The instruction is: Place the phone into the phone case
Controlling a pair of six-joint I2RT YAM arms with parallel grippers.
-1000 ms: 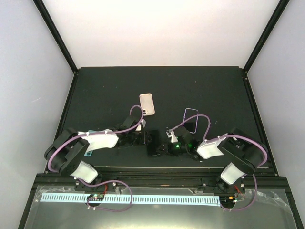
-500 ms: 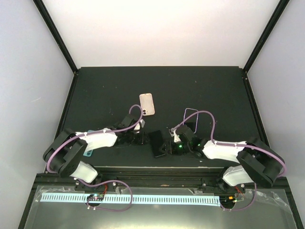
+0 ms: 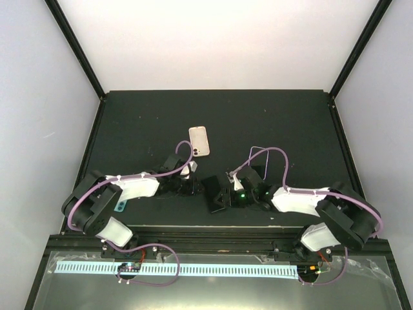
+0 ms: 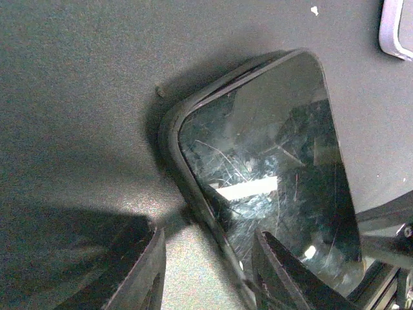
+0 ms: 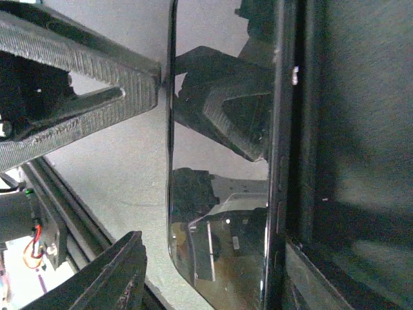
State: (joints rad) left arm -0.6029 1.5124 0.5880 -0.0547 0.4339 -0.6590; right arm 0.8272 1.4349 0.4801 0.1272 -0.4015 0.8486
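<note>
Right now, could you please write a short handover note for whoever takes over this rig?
Left gripper: open, straddling an edge of the phone.
Right gripper: open, straddling the phone too.
The phone lies between the two grippers, apparently sitting in a dark case whose rim gapes at one corner.
Clear case and pink phone-shaped item lie beyond, apart.
Done: phone seemingly partly in. Left: press that corner home, then check.

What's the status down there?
Right gripper open around the black phone. Left gripper straddling its edge, grip unclear. Clear case apart, empty, cable looping over it.
</note>
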